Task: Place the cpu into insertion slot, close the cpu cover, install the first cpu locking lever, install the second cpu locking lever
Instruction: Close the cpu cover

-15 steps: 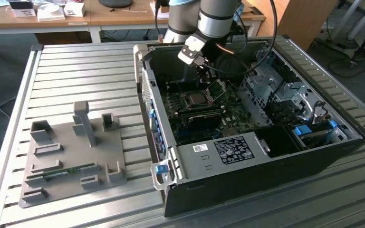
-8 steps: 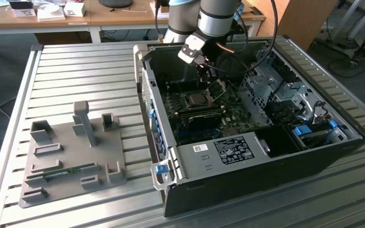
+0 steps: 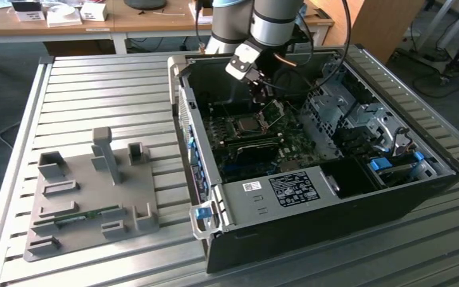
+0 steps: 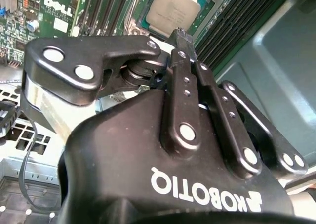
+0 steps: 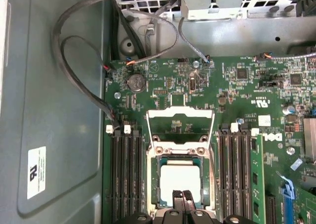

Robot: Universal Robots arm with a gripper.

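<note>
The cpu (image 5: 180, 183), a silver-grey square, lies flat in the insertion slot (image 5: 153, 182) on the green motherboard; it also shows in the second wrist view (image 4: 172, 10) and the exterior view (image 3: 246, 124). The cpu cover (image 5: 180, 116) stands swung open beyond the socket, its window showing board behind it, and rises tilted in the exterior view (image 3: 274, 113). My gripper (image 5: 183, 198) is shut with nothing between its fingers; the tips hover just over the cpu's near edge (image 4: 179, 34). In the exterior view the gripper (image 3: 259, 98) reaches down into the case. A thin locking lever (image 5: 213, 174) runs beside the socket.
Long black memory slots (image 5: 123, 174) flank the socket on both sides. Black cables (image 5: 79, 75) loop along the case wall. The open computer case (image 3: 309, 227) lies on a slatted metal table, with a grey fixture plate (image 3: 78, 236) on the exterior view's left.
</note>
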